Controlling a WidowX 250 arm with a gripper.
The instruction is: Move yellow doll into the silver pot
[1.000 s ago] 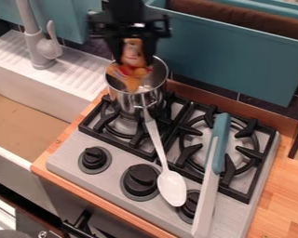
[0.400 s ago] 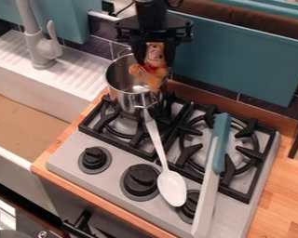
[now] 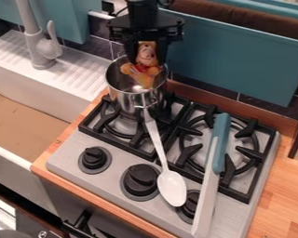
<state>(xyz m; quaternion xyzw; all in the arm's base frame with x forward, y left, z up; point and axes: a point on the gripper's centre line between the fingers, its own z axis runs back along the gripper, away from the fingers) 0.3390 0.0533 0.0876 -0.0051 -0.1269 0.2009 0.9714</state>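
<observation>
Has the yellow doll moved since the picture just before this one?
Yes, the doll has shifted slightly left in the view, toward the middle of the silver pot.

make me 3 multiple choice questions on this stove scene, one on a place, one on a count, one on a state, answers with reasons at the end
1. Where is the silver pot?
a) in the sink
b) on the wooden counter
c) on the burner at the picture's left

2. How many black knobs show on the stove?
a) three
b) five
c) one

3. What is the state of the yellow doll?
a) lying on the counter
b) held in the gripper
c) lying in the sink

Answers:
1: c, the pot's base is down on that burner's black grate.
2: a, they run in a row along the front, the third partly behind the white spoon.
3: b, the doll hangs from the gripper at the pot's mouth.
</observation>
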